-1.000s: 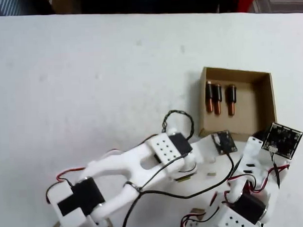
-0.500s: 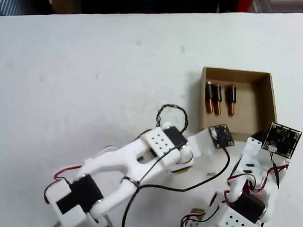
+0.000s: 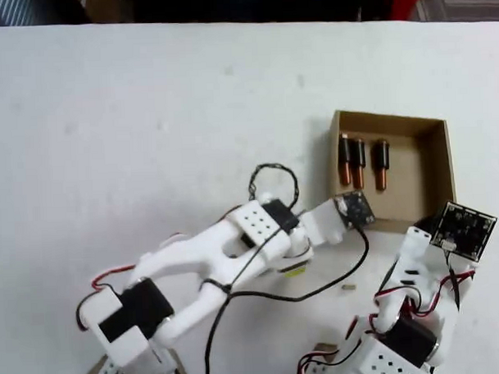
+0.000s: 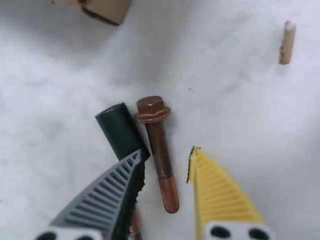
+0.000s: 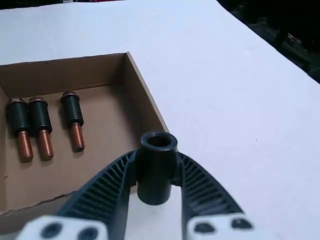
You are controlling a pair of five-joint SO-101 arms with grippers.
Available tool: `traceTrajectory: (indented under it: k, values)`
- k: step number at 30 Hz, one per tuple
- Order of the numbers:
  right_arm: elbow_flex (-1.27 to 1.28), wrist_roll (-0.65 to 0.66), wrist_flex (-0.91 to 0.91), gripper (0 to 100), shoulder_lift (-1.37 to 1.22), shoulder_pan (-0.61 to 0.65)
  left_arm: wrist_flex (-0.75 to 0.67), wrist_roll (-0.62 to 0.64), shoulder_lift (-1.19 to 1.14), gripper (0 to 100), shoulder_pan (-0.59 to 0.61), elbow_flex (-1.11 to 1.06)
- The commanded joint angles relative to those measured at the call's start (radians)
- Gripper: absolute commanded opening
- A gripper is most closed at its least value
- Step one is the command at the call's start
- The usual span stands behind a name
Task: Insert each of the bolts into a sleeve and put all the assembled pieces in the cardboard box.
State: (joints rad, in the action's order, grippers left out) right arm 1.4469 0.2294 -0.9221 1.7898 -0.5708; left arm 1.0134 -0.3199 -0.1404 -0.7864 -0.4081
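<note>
The loose bolt (image 4: 159, 150) is lying flat on the bench (image 3: 149, 117) near an outer corner of the cardboard box (image 3: 386, 121), right beside a dark sleeve (image 4: 120, 131). The left gripper (image 4: 166, 152) is hanging open and empty, straddling the bolt's threaded end. Closing on the shank alone, clear of that sleeve, looks best. The right gripper (image 5: 157, 156) is clamping an upright sleeve (image 5: 157, 172) just outside the box wall, bore exposed. Away from the box the bench is offering swing room, and a small peg (image 4: 286, 42) is lying off to one side.
</note>
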Motion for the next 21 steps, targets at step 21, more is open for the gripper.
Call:
traceTrajectory:
  k: [21]
  values:
    - [0.0,0.012,0.028,1.7,0.013,-0.008,-0.052,0.106,-0.219,18,0.013,0.149]
